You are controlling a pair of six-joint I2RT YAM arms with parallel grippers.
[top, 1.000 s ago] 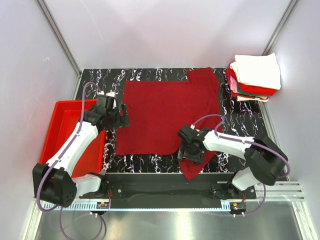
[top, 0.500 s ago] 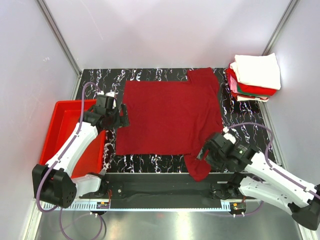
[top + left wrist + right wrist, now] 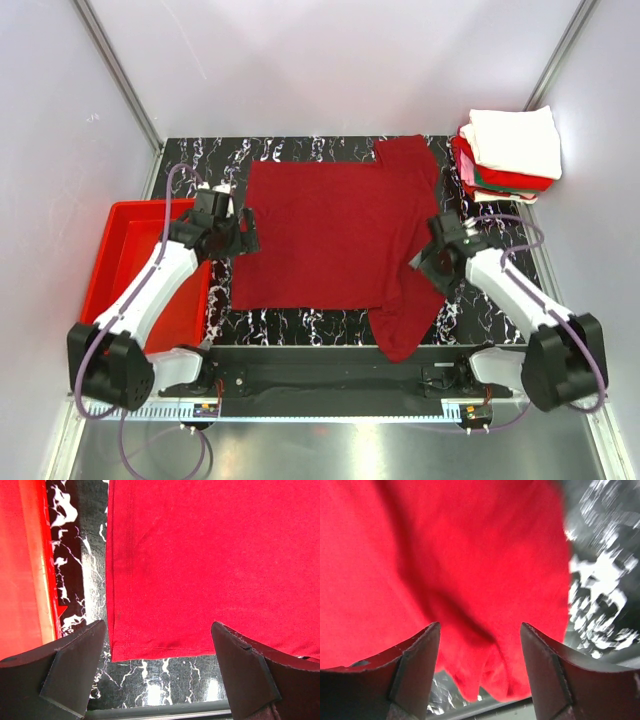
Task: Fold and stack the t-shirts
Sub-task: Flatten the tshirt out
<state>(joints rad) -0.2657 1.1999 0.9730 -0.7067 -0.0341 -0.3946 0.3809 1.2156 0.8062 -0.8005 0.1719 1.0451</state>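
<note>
Tray point(image 3: 112, 262) left of spread left gripper point(image 3: 157, 626); right gripper point(image 3: 480, 626) spread over maroon t-shirt point(image 3: 330, 235); folded stack point(image 3: 512, 145) far right.

A black table point(image 3: 300, 152) veined with white like marble fills the middle of the overhead view, enclosed on three sides by plain pale panels — a back wall point(image 3: 330, 60) at 12 o'clock, a left wall point(image 3: 45, 220) at 9 o'clock and a right wall point(image 3: 605, 220) at 3 o'clock. Two slanting aluminium posts mark the corners, the left post point(image 3: 115, 70) at 11 o'clock and the right post point(image 3: 558, 45) at 1 o'clock. At 6 o'clock a slotted pale rail point(image 3: 330, 413) runs along the table's near edge, with a brushed-metal surface point(image 3: 350, 450) below it. The light is soft and even — brightest on the back wall, with dull reflections on the metal.
</note>
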